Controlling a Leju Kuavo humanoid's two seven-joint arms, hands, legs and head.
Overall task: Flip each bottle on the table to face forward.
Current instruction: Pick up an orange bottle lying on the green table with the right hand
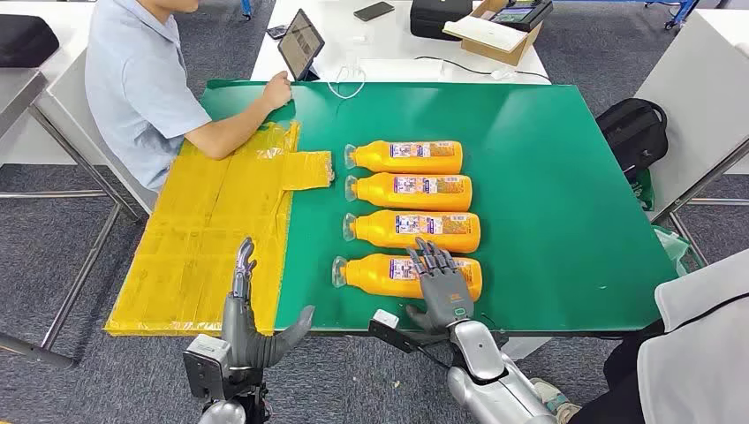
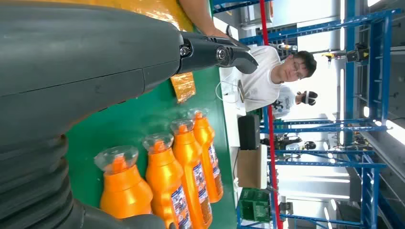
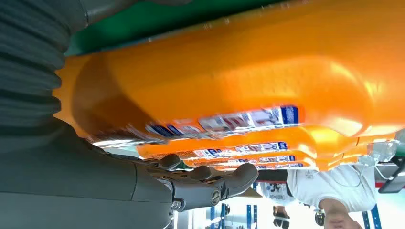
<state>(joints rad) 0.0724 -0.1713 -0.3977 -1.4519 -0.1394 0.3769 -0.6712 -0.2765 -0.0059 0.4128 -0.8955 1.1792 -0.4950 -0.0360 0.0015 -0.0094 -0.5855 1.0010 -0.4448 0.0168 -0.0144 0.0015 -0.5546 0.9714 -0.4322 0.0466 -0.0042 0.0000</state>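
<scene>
Because the right hand [image 1: 439, 287] lies over the base end of the nearest bottle [image 1: 389, 275], fingers spread across its top and thumb down at the side toward the table's near edge, the main risk is a weak hold: from the wrist view the fingers [image 3: 205, 183] appear to reach past the orange body rather than wrap it, so I cannot tell whether the hand is clamped on the bottle or only resting there. If it turns the bottle with so little purchase, the smooth plastic could slip and roll back, or skid toward the near edge of the green table [image 1: 565, 221] and drop off. The bottle lies on its side, clear cap [image 1: 339, 270] pointing toward the yellow sheet [image 1: 212, 238], closest to the near edge; three more bottles [image 1: 415, 193] lie in a row behind it toward the far edge, just beside one another, so a wide swing of the fingers could knock the next one out of line. The left hand [image 1: 247, 331] hangs off the near edge beside the yellow sheet, fingers apart and holding nothing, too far off to steady a rolling bottle. A person's arm [image 1: 234, 132] rests at the far left corner.
</scene>
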